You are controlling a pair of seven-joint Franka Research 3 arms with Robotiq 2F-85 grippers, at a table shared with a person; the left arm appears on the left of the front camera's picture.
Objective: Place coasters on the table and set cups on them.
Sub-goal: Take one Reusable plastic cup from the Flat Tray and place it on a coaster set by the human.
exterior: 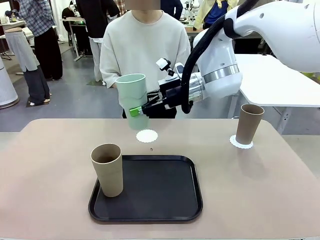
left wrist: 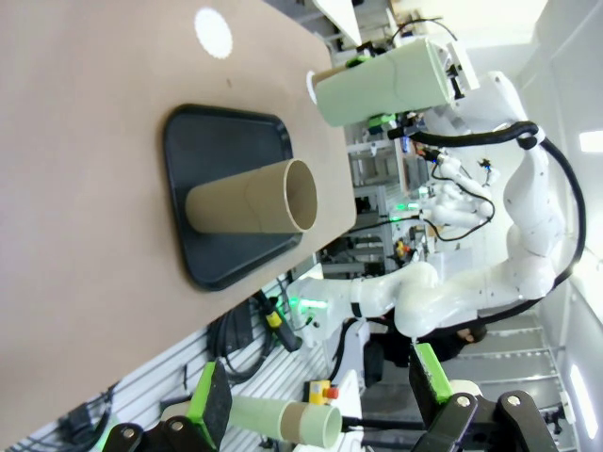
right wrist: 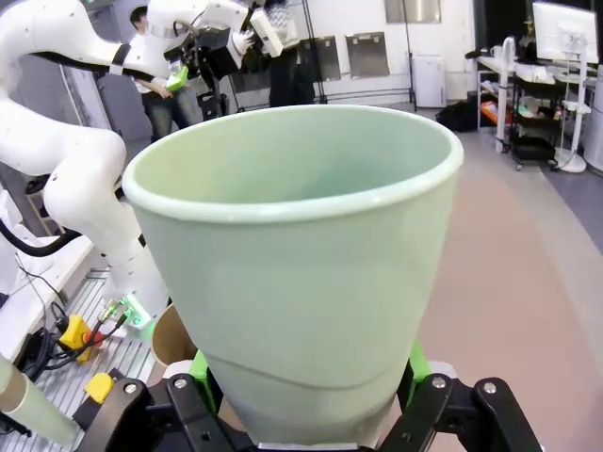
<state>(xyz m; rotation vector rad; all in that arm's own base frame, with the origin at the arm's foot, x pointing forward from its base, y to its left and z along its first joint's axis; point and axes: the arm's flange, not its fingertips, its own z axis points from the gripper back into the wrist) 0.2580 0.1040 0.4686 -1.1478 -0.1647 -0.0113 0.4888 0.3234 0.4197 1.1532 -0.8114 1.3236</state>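
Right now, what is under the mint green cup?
A white coaster lies on the table just below the mint cup, held by the right fingers. They do not touch.

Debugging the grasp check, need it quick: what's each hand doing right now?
Left hand: open, gripping nothing.
Right hand: closed on the mint green cup, held off the table.

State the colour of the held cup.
Pale mint green cup, best in the right wrist view.
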